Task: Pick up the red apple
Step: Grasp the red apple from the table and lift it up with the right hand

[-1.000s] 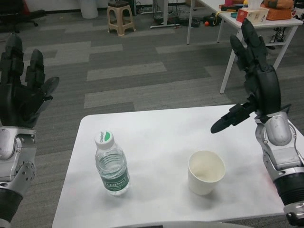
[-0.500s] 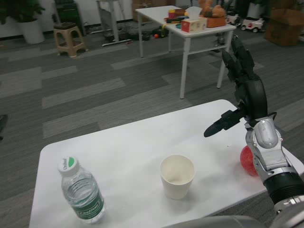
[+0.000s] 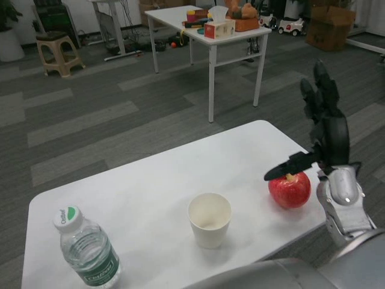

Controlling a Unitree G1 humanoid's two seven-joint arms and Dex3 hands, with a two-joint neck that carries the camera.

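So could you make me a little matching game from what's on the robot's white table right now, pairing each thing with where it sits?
Things:
1. red apple
2. paper cup
3. water bottle
4. right hand

Places:
a. near the middle of the table, towards the front edge
b. raised over the table's right end, fingers spread
c. front left corner of the table
d. right end of the table, just below the hand's thumb

Pairs: 1-d, 2-a, 3-c, 4-b
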